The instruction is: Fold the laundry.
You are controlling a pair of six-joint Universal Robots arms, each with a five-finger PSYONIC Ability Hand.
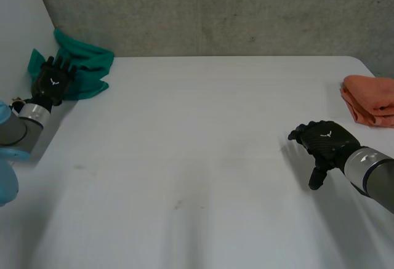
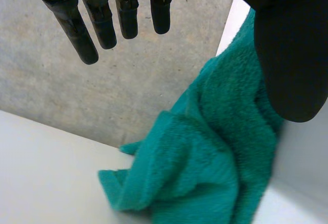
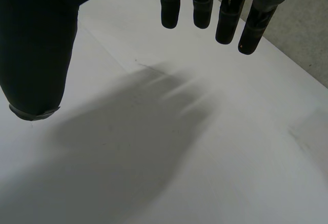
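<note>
Green towel [image 1: 89, 66] crumpled in heap; left hand [image 1: 52, 84] over it, fingers straight, holding nothing; right hand [image 1: 324, 141] spread, empty.

A white table [image 1: 203, 158] is backed by a rough grey concrete wall [image 1: 234, 10] and bordered on the left by a plain white panel [image 1: 18, 16].

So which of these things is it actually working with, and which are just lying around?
Part of the job: crumpled green towel, folded orange cloth, left hand (open, by the towel), right hand (open, holding nothing).
Just there: white table, grey wall behind.
</note>
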